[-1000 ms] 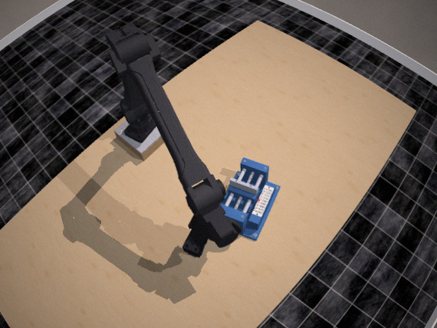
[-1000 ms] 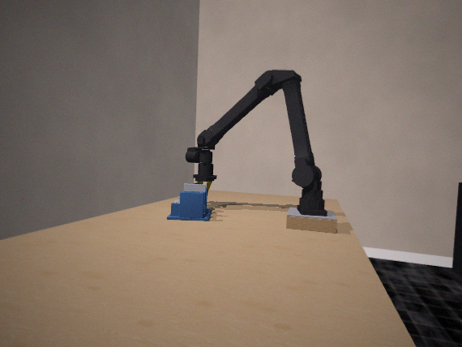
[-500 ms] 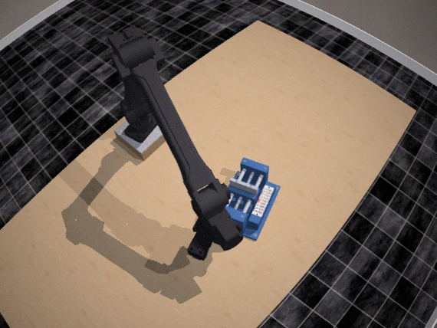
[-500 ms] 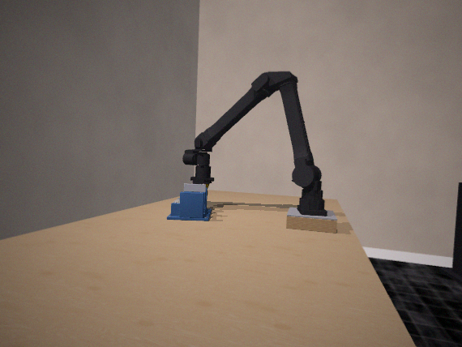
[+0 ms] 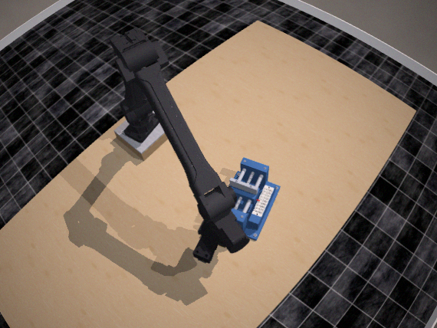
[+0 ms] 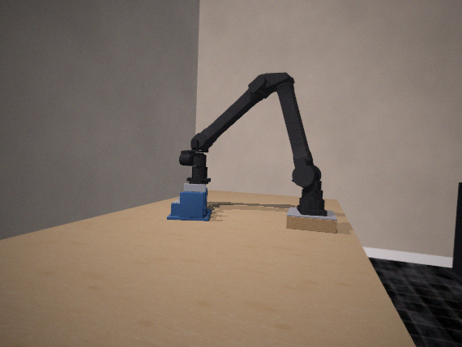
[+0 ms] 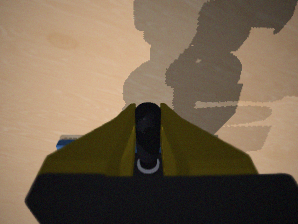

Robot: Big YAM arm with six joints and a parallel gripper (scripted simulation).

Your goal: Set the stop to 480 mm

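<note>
Pincer [image 6: 198,179] [image 7: 148,111] with olive-yellow fingers is clenching a black, round-ended cylindrical handle [image 7: 148,125]; beside it, a blue, blocky stop fixture [image 5: 254,165] [image 6: 194,204] [image 7: 62,144] is showing a white scale [image 5: 263,201]. Above, the black jointed arm [image 5: 176,126] [image 6: 231,113] is bending downward.

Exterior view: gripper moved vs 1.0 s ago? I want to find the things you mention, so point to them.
Yes. The gripper [image 5: 204,250] [image 6: 199,174] [image 7: 148,111] is lower, judged against the blue fixture [image 5: 267,215] [image 6: 192,204] [image 7: 63,144], in the exterior view.
</note>
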